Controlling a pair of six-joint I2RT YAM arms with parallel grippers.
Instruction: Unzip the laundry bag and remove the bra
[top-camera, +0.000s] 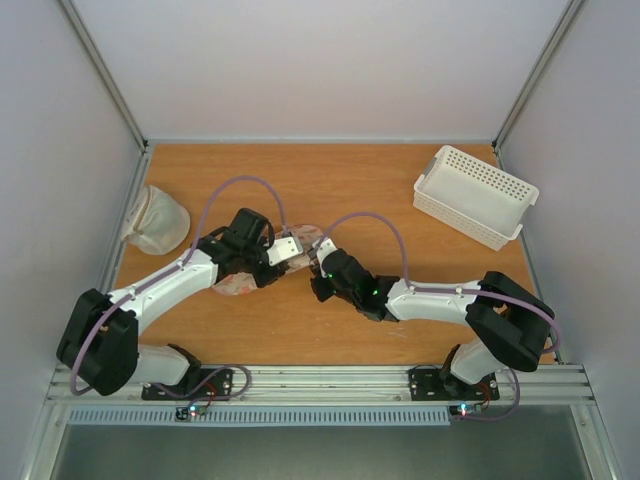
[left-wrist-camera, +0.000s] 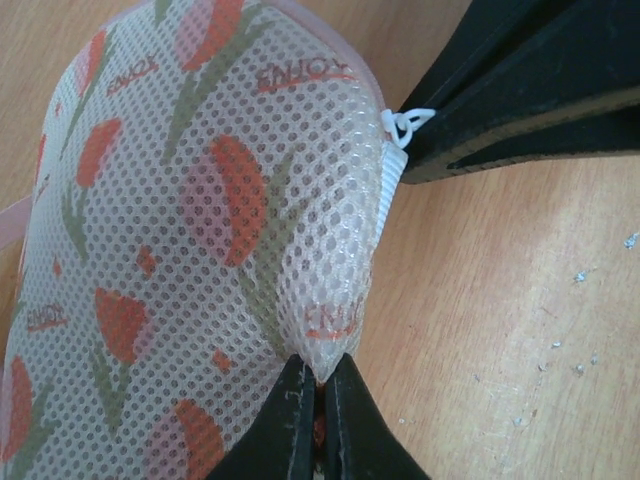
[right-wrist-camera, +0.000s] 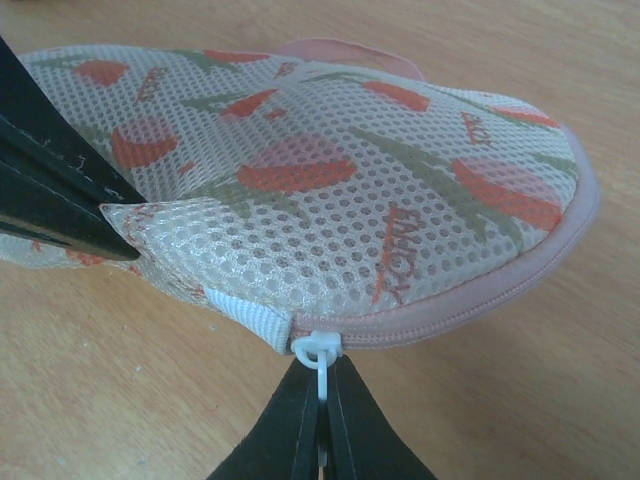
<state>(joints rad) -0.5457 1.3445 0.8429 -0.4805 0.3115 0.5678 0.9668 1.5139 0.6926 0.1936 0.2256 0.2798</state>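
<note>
Left jaws pinch bag (left-wrist-camera: 200, 200) mesh shut; right jaws clamp the white pull (right-wrist-camera: 318, 350). That thin pull could slip out, or the mesh fold escape, once tension comes.

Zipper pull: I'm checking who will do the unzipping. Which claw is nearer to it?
Right. The right claw is shut on the white zipper pull at the edge of the laundry bag. The left claw pinches a fold of mesh beside it, off the pull.
</note>
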